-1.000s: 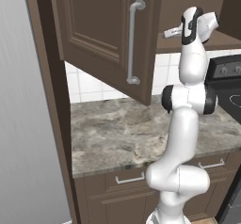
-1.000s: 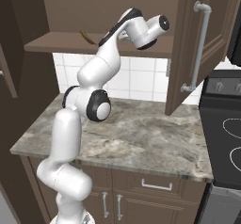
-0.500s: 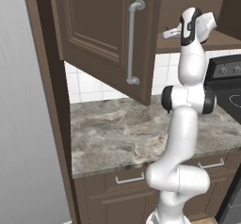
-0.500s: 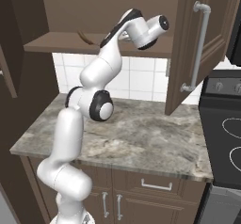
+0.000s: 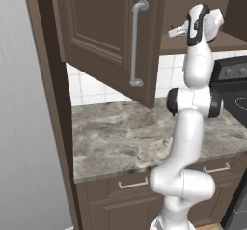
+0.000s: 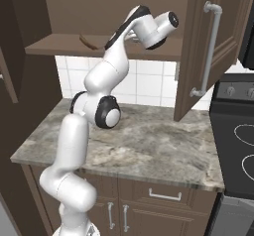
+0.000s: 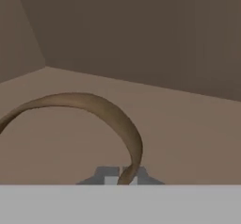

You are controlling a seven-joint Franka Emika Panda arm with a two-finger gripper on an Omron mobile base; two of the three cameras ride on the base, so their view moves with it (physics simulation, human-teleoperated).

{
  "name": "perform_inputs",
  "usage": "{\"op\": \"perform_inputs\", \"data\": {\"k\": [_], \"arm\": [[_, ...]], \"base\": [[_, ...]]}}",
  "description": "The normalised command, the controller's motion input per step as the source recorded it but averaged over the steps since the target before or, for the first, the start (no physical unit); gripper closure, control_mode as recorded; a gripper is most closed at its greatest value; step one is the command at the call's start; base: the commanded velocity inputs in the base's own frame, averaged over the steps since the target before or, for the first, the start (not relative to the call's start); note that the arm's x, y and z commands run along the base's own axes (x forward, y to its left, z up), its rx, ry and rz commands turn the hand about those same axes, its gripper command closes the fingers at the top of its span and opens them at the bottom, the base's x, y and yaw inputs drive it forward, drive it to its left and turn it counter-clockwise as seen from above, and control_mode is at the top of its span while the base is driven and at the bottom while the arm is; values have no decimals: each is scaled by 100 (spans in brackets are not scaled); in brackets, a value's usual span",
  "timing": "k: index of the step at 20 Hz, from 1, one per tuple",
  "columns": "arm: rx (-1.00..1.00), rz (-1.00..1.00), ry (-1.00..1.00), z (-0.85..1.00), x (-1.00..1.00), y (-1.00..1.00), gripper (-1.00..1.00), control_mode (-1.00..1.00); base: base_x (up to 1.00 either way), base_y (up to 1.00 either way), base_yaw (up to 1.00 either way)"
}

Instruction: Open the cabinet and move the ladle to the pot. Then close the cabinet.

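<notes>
Claw (image 7: 123,180) now apparently closed on ladle (image 7: 94,106) handle, arm raised slightly

The white arm rises from its base, bends at a dark elbow joint and reaches up and forward at shelf height. Its gripper (image 7: 121,177) points inward, fingers drawn tight together on a thin curved brown handle.

Kitchen surroundings in front of you.
You see a mottled grey stone counter (image 5: 120,137) over brown lower drawers (image 6: 163,195), a white tile backsplash (image 6: 144,81), and a black stove (image 6: 235,150) at its right.
</notes>
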Motion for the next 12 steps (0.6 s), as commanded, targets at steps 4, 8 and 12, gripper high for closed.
{"op": "perform_inputs", "data": {"k": [4,8,12], "arm": [[0,0,-9,0,-92,15,100,-100],[0,-1,-10,0,-100,15,100,-100],[0,-5,-13,-14,-100,29,100,-100]], "base": [[0,0,0],[0,0,0],[0,0,0]]}}
